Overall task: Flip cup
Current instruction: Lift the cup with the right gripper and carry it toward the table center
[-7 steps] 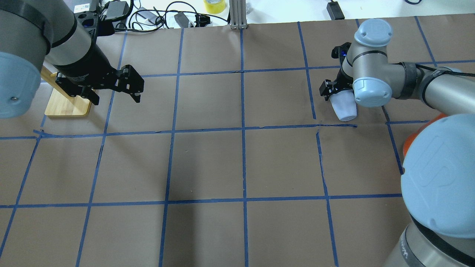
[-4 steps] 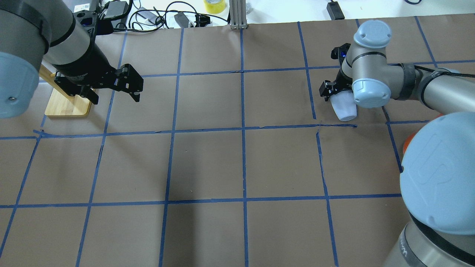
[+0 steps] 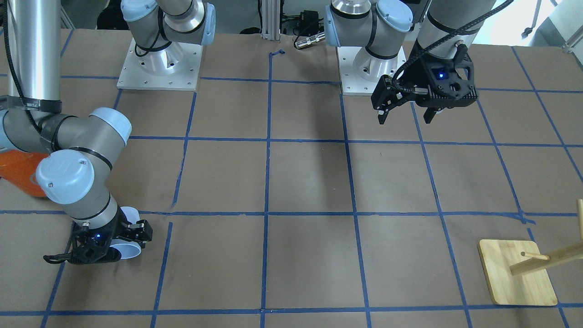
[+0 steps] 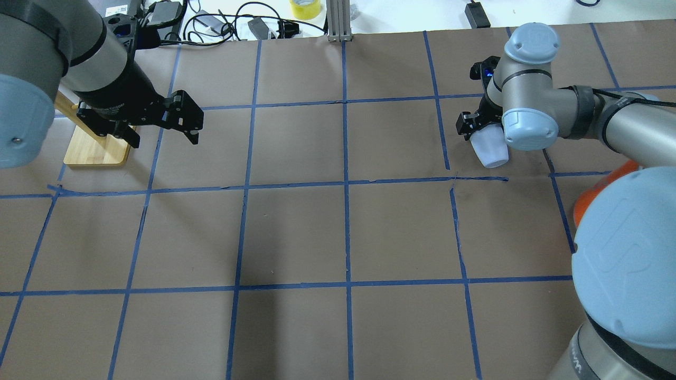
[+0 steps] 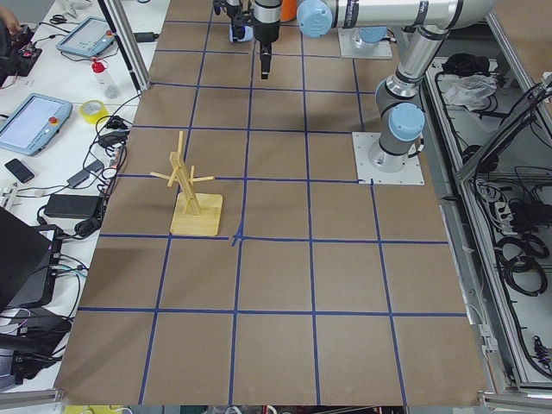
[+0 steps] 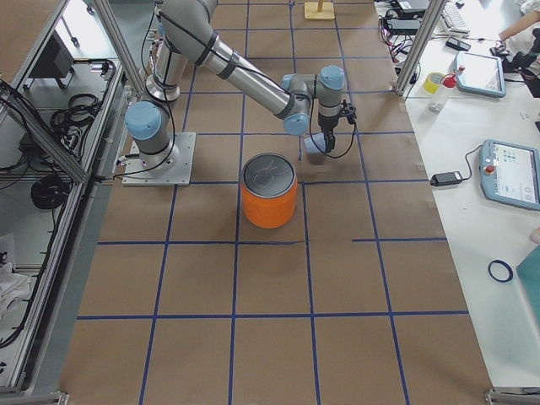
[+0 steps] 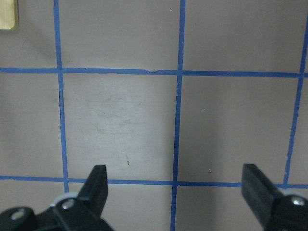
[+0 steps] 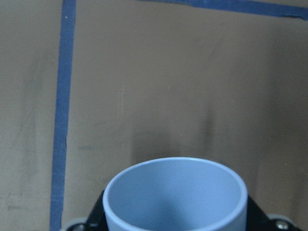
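The left gripper hangs spread open and empty over the brown paper, beside a flat wooden base. Far right, the right gripper is clamped on the cup, a smooth, matte, pale tapered tumbler held mouth-up near the table. A glossy orange can stands nearby.
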Motion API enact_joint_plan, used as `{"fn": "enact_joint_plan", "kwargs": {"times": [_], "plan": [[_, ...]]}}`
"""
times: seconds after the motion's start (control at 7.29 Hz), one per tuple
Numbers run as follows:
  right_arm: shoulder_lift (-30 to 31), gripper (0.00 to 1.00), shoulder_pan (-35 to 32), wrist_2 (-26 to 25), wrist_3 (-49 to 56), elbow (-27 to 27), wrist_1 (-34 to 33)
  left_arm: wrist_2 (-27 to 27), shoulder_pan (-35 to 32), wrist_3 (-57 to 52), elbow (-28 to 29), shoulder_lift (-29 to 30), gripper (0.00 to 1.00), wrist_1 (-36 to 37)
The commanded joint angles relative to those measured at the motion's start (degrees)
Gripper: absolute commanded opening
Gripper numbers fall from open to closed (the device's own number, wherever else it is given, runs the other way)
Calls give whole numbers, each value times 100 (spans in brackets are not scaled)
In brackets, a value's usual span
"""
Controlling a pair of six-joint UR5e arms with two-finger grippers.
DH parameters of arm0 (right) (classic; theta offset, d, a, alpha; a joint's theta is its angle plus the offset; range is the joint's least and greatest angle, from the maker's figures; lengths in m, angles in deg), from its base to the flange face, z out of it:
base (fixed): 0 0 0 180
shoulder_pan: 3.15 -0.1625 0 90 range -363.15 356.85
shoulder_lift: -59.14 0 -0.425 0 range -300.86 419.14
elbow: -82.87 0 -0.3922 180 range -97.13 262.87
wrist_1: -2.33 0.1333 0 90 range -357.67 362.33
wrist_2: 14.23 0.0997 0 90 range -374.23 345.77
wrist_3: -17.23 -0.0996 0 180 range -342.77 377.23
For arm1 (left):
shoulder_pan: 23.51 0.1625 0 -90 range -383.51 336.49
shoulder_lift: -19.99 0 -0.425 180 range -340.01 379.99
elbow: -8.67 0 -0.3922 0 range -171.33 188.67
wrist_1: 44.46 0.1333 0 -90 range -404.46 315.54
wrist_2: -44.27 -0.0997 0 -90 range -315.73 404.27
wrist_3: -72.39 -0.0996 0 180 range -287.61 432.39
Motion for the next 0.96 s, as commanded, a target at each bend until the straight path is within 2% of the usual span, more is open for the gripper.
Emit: {"fn": "enact_joint_plan", "kwargs": {"times": [0.0, 0.41, 0.55, 0.69, 0.82], "plan": [[387, 4, -615, 58, 392, -19, 65, -11, 7, 0, 9, 9, 100, 2], [310, 0, -1987, 84, 1243, 42, -57, -63, 155, 0, 79, 18, 100, 2], [240, 0, -2321, 93, 2090, 129, -75, -298, 461, -61, 97, 26, 100, -15], [74, 0, -2490, 276, 2830, 269, -101, -266, 768, -331, 106, 27, 100, -15], [-136, 0, -2544, 609, 3455, 410, -476, -274, 884, -665, 106, 18, 100, -32]]}}
